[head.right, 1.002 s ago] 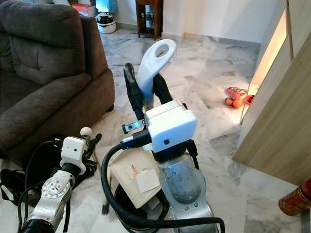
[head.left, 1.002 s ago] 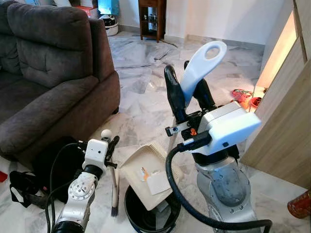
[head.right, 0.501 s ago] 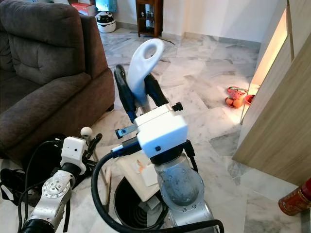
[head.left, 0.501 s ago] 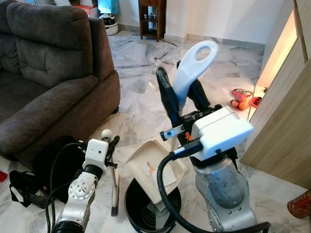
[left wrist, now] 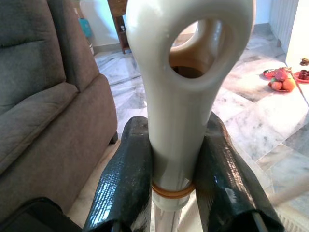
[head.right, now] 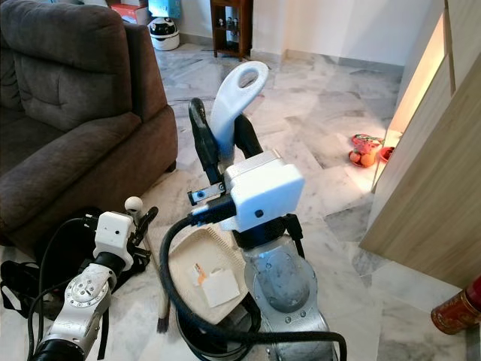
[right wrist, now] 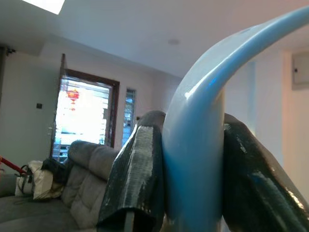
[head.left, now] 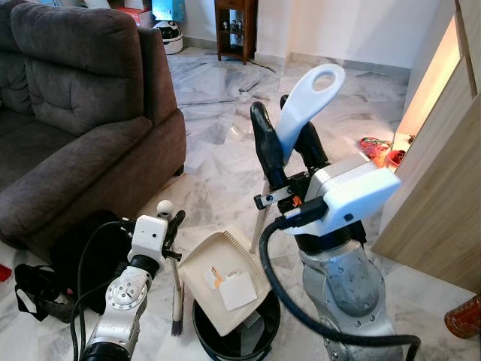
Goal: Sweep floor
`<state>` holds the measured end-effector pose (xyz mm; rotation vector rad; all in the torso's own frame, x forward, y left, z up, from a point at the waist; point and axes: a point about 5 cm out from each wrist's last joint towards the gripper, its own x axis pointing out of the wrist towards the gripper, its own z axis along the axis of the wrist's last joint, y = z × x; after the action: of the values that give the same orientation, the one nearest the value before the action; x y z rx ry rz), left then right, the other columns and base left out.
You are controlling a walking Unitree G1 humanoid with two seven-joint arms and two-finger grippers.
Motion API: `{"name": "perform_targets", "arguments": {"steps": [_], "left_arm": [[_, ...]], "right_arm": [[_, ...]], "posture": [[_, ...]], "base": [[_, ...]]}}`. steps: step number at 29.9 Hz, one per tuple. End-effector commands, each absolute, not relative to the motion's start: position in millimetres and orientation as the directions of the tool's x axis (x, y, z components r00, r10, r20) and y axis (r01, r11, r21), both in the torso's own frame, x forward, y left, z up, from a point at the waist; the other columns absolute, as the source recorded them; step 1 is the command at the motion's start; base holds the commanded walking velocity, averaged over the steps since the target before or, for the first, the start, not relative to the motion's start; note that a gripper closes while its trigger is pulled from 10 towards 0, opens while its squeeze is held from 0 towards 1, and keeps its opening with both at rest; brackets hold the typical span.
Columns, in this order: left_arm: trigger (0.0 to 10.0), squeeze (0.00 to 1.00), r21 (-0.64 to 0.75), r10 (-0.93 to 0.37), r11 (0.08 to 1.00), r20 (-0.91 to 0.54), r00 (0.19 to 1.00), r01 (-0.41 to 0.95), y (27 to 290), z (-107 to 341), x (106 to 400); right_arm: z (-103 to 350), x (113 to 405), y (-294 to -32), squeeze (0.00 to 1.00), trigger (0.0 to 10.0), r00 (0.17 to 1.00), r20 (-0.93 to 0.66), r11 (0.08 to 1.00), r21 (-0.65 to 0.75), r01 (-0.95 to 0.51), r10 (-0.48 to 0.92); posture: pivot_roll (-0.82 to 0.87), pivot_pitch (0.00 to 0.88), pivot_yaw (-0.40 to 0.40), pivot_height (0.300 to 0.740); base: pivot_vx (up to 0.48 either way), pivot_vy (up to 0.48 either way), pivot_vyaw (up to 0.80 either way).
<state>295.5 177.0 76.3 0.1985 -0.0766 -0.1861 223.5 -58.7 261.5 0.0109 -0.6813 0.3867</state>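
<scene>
- Our right gripper (head.left: 285,131) is clamped on the dustpan handle (head.left: 312,94), its two black fingers pressed against either side of the white loop.
- The dustpan (head.left: 225,278) hangs tilted over the black bin (head.left: 218,340), near us and low in the middle. A paper scrap (head.left: 237,290) and a small orange bit (head.left: 218,280) lie on its tray.
- Our left gripper (left wrist: 175,125) is closed around the broom handle (left wrist: 174,106). The broom (head.left: 177,301) stands nearly upright just left of the bin, bristles at the floor (head.left: 218,150).
- We judge the step in hand to be emptying the pan. The scraps sit near the lower end but have not dropped.
- To do it well, we should tip the pan steeper with its lip inside the bin's rim, so the litter slides in, not over the side.
- A light shake may free the flat paper if it clings.
- We should hold the broom steady and off the bin, away from the sofa (head.left: 75,113) on the left.
</scene>
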Motion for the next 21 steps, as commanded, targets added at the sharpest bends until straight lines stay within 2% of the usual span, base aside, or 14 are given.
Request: {"name": "perform_targets", "arguments": {"steps": [1, 5, 16, 18, 21], "left_arm": [[10.0, 0.00, 0.227, -0.200, 0.959, 0.105, 0.974, 0.172, 178.3, 86.3, 299.0], [10.0, 0.00, 0.227, -0.200, 0.958, 0.105, 0.974, 0.172, 178.3, 86.2, 298.9], [10.0, 0.00, 0.227, -0.201, 0.958, 0.105, 0.974, 0.173, 178.4, 86.4, 299.0], [10.0, 0.00, 0.227, -0.201, 0.958, 0.105, 0.974, 0.173, 178.5, 86.6, 299.1], [10.0, 0.00, 0.227, -0.203, 0.958, 0.104, 0.974, 0.175, 178.4, 86.5, 299.0]], "right_arm": [[270.8, 220.7, -57.5, 0.00, 10.0, 0.689, 0.656, 0.932, -0.062, -0.357, 0.308], [277.0, 217.8, -59.2, 0.00, 10.0, 0.640, 0.696, 0.941, -0.169, -0.293, 0.325], [278.1, 209.9, -50.4, 0.00, 10.0, 0.608, 0.713, 0.927, -0.172, -0.332, 0.350], [281.6, 202.8, -43.6, 0.00, 10.0, 0.561, 0.734, 0.916, -0.221, -0.336, 0.383], [281.4, 199.4, -39.5, 0.00, 10.0, 0.542, 0.737, 0.907, -0.246, -0.343, 0.405]], "posture": [[0.05, 0.043, 0.042, 0.740], [0.05, 0.042, 0.042, 0.740], [0.05, 0.044, 0.044, 0.740], [0.05, 0.046, 0.046, 0.740], [0.05, 0.047, 0.047, 0.740]], "base": [[0.000, 0.000, 0.00], [0.000, 0.000, 0.00], [0.000, 0.000, 0.00], [0.000, 0.000, 0.00], [0.000, 0.000, 0.00]]}}
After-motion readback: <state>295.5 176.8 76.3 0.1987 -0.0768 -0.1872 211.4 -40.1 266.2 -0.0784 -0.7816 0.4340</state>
